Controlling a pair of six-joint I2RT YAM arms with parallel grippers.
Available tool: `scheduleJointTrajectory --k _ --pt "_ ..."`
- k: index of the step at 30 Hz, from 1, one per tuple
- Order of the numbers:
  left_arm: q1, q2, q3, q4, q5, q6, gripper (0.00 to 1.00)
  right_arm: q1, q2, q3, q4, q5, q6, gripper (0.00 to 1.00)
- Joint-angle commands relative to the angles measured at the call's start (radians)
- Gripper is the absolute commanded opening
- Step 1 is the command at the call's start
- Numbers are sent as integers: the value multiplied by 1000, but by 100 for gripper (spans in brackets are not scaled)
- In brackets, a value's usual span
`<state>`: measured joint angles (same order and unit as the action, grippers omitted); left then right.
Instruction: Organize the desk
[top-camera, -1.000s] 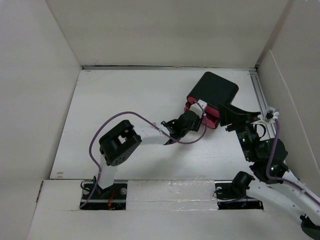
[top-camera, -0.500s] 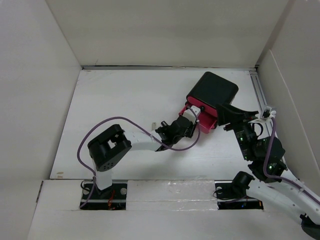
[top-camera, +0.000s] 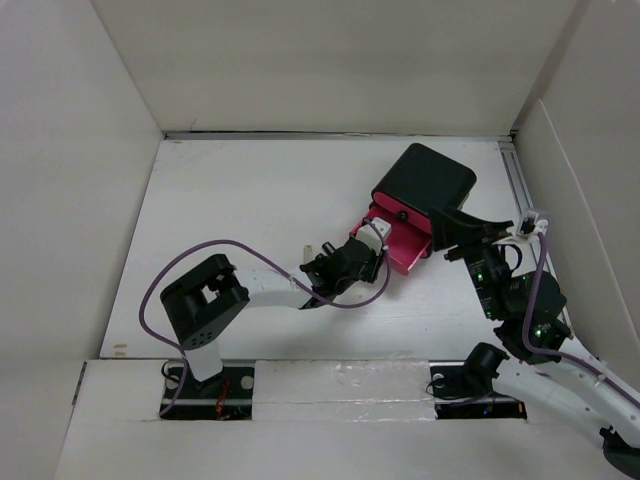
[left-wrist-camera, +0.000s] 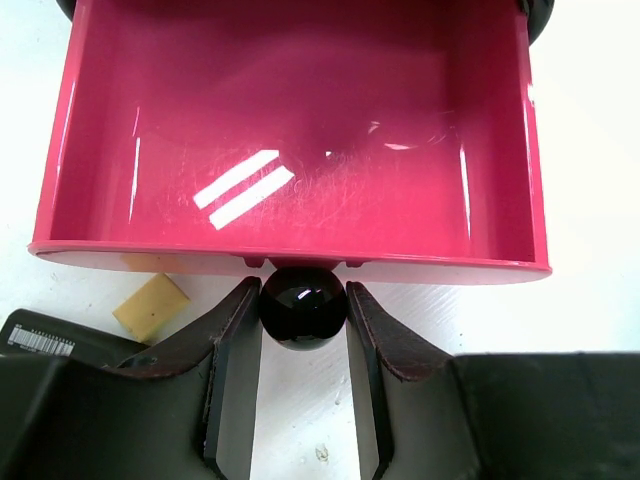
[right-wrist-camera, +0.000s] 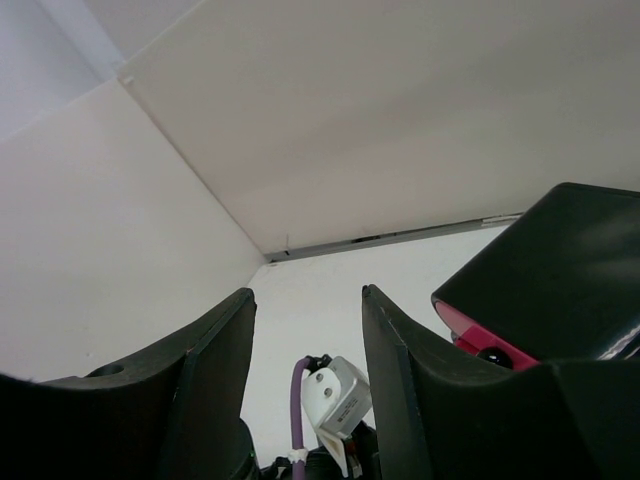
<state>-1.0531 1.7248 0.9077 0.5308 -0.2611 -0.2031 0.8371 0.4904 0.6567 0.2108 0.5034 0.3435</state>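
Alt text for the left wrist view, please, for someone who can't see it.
The left gripper is clamped on the black round knob at the front of an open pink drawer, whose visible interior is bare and glossy. A small yellow block lies on the white desk by the drawer's front edge.

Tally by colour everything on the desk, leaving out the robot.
Black: 3 (cabinet, knob, item with a barcode label)
Pink: 1 (drawer)
Yellow: 1 (small block)
Total: 5
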Motion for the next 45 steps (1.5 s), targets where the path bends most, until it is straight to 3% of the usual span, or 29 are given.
scheduleJointTrajectory --k 1,3,7,11,22,27,34,39,45 --pt "8 -14 28 -15 -41 -19 27 -7 0 9 42 -14 -8 53" --pt "8 -13 28 -14 -49 -19 32 -7 -1 9 41 -17 -6 53" --pt "8 -25 27 -35 -75 -22 58 -7 1 9 41 -17 -8 53" --pt "8 -68 16 -61 -116 -24 69 -7 5 9 41 -14 -6 53" --pt "8 -292 -85 -100 -268 -42 71 -7 -3 9 36 -20 -5 54" --pt "50 -340 -142 -86 -208 -125 67 -7 -1 9 32 -26 -5 54" --pt "50 -265 -112 -297 -309 -404 45 -7 0 8 33 -28 -1 54" --pt "50 -171 -46 -466 -377 -582 47 -7 5 8 33 -32 0 54" --pt "50 -97 -23 -491 -374 -642 52 -7 5 8 35 -34 2 54"
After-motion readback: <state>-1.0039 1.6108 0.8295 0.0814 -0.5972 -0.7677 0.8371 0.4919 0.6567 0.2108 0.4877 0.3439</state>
